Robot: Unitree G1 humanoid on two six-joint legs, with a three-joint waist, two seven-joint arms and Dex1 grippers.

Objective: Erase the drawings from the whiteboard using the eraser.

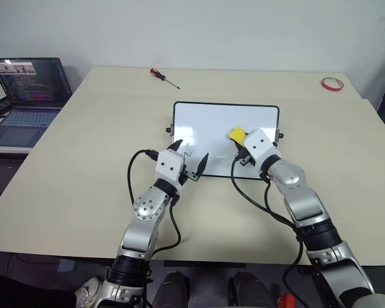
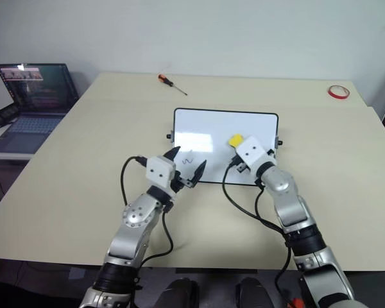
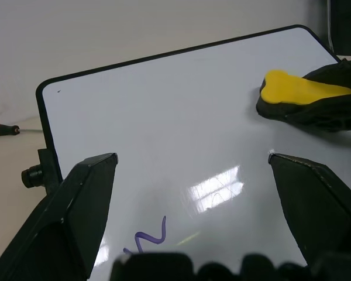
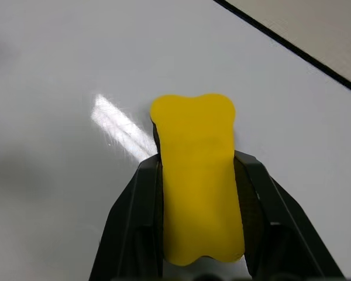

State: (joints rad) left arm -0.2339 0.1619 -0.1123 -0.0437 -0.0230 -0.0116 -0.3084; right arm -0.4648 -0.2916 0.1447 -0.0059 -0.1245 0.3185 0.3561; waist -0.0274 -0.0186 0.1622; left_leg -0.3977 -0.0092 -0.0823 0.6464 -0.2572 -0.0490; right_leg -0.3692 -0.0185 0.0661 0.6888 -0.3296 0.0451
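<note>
1. One blue squiggle [image 3: 145,240] left visible on the whiteboard [image 1: 212,122], near its front-left corner; elsewhere wiped white, as far as visible.
2. Whiteboard lying flat mid-desk [image 1: 83,160], long edges parallel to the near desk edge.
3. Right gripper [image 4: 199,193] clenched on the eraser [image 4: 196,193], yellow back up, over the board's right half, presumably pad-down for wiping.
4. Left gripper [image 1: 191,158] spread wide, grasping nothing, straddling the front-left edge just by the squiggle, likely to steady the board.
5. Screwdriver [image 1: 164,77] near the far desk edge, red tape ring [image 1: 332,84] at the far-right corner, laptop [image 1: 25,96] off the left edge, all well apart.
</note>
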